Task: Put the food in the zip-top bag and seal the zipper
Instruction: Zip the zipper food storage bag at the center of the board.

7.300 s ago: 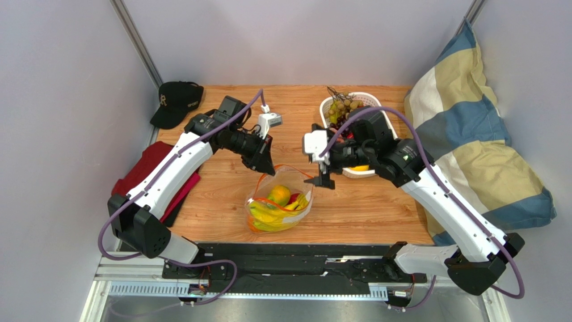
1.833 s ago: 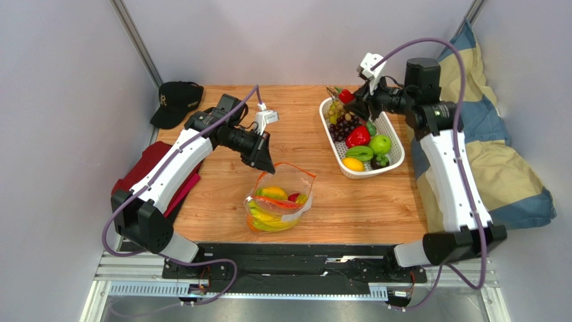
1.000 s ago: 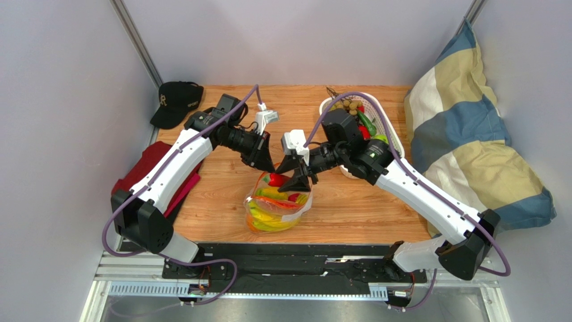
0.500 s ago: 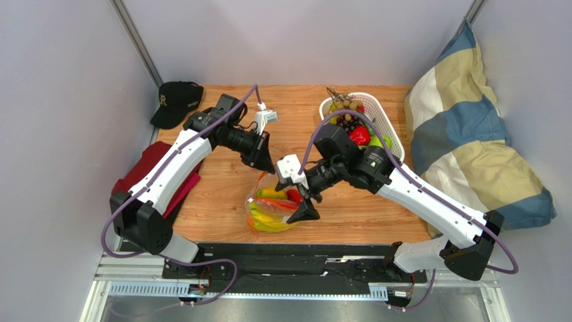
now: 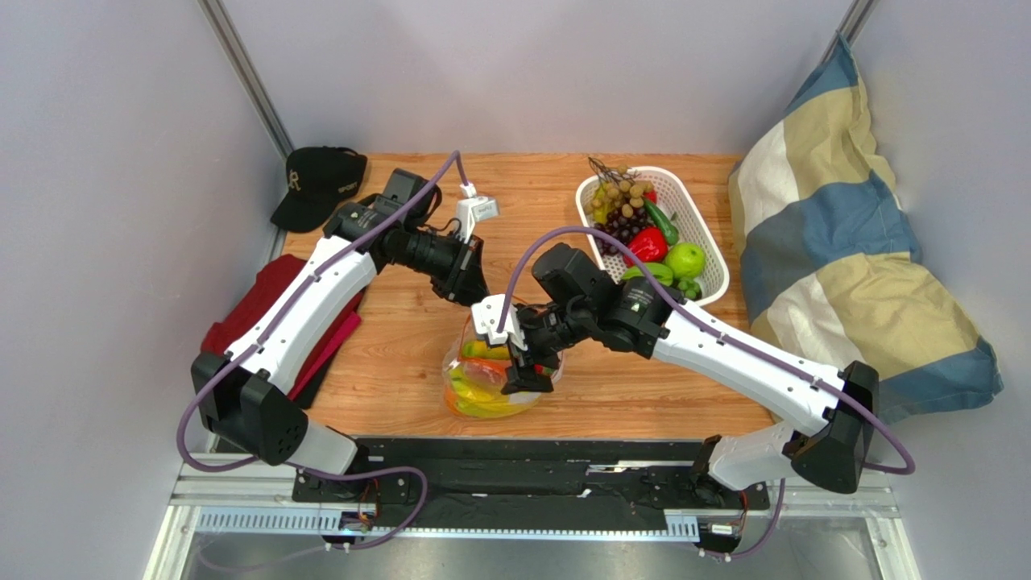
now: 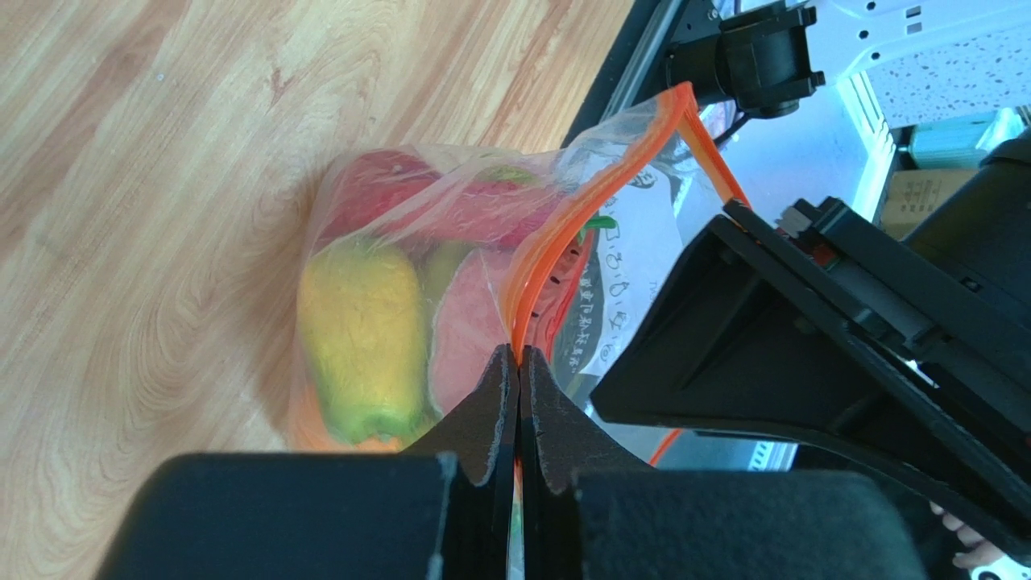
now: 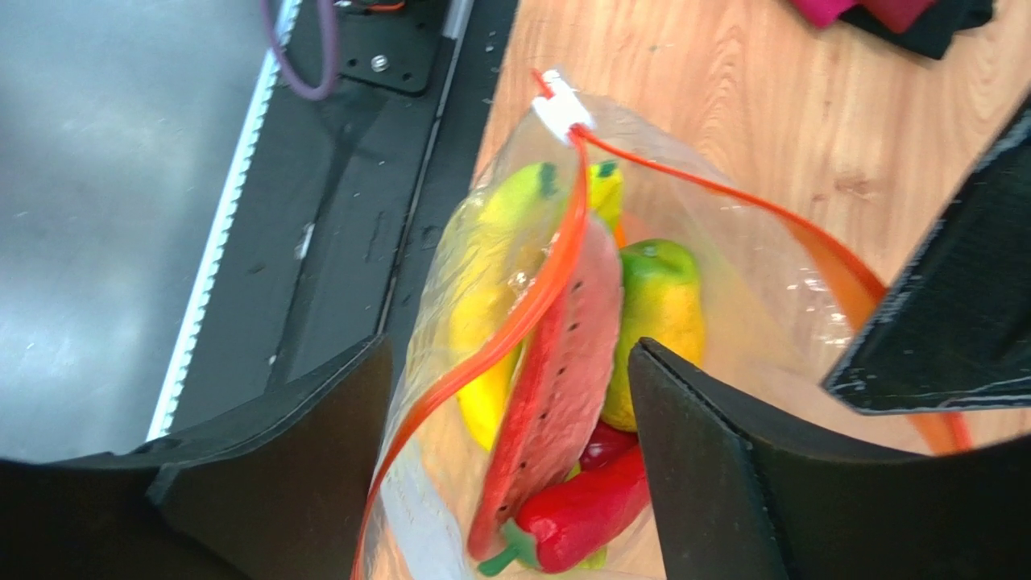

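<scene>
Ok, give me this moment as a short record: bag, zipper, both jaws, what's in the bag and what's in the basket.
zip-top bag: mouth open, food inside
zipper: unsealed, white slider at one end
left jaws: shut on the zipper strip
right jaws: open at the bag's mouth, holding nothing
in bag: banana, watermelon slice, red chili, yellow-green fruit
in white basket: grapes, red pepper, green apple

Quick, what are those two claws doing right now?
Left gripper: closed, pinching the zip-top bag by its zipper.
Right gripper: open, holding nothing, at the bag's mouth.
</scene>
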Robot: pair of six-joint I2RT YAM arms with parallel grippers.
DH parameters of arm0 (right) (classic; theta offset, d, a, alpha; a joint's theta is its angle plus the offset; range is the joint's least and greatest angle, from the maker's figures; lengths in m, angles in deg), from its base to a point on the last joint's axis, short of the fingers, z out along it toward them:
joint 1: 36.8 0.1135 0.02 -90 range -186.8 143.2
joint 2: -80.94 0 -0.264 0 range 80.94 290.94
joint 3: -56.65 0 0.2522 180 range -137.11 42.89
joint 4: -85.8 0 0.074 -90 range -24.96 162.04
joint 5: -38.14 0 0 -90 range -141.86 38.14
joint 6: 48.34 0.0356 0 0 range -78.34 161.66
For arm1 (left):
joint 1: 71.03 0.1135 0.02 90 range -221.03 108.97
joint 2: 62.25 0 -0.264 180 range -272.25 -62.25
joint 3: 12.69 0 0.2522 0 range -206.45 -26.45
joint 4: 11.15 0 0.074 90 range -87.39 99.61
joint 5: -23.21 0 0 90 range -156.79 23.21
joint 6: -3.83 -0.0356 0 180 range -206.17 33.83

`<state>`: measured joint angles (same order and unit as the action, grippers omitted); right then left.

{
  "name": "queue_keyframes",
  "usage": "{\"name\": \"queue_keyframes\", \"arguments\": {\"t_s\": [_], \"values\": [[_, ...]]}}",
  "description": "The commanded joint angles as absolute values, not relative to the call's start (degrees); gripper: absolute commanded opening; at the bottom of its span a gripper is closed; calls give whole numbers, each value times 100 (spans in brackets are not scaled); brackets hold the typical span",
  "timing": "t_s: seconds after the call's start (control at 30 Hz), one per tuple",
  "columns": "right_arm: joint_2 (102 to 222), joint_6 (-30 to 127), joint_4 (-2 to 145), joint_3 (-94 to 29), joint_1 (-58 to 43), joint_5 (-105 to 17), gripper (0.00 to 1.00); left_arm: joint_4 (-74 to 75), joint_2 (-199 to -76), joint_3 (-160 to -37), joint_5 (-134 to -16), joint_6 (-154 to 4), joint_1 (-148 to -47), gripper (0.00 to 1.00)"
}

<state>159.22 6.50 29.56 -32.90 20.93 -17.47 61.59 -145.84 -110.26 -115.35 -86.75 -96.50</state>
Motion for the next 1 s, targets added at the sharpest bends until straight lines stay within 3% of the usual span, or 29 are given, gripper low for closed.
{"name": "queue_keyframes", "arguments": {"t_s": [0.0, 0.07, 0.1, 0.13, 0.17, 0.37, 0.4, 0.43, 0.5, 0.73, 0.97], "values": [[16074, 984, 3591, -3357, 2182, -2039, 71, 6053, -14355, -11030, -11689, -8784, -9625, 0], [16215, 1001, 3644, -3445, 2209, -2048, 52, 6044, -14337, -11030, -11689, -8749, -9634, 0], [16250, 1019, 3688, -3463, 2217, -2048, 40, 6010, -14328, -11030, -11663, -8697, -9625, 7], [16259, 1028, 3758, -3481, 2217, -2048, 8, 5957, -14294, -11021, -11610, -8427, -9616, 10], [16276, 1054, 3811, -3489, 2217, -2057, 0, 5887, -14215, -10943, -11697, -8250, -9538, 13], [16031, 1335, 4425, -3209, 2217, -2030, 0, 5720, -13741, -10793, -11820, -8170, -9117, 52], [15917, 1379, 4531, -3095, 2217, -2048, 0, 5632, -13661, -10767, -11908, -8134, -8733, 62], [15890, 1414, 4723, -3042, 2217, -2135, 0, 5579, -13582, -10740, -12135, -8117, -8520, 65], [15872, 1476, 4778, -3006, 2217, -2215, 0, 5578, -13310, -10687, -12373, -8404, -7837, 78], [15925, 1599, 5006, -3059, 2209, -2443, 0, 6596, -12203, -10074, -13050, -10952, -6280, 80], [16100, 1713, 5051, -3261, 2191, -2479, 0, 8310, -11517, -9221, -13368, -14256, -5846, 77]]}}
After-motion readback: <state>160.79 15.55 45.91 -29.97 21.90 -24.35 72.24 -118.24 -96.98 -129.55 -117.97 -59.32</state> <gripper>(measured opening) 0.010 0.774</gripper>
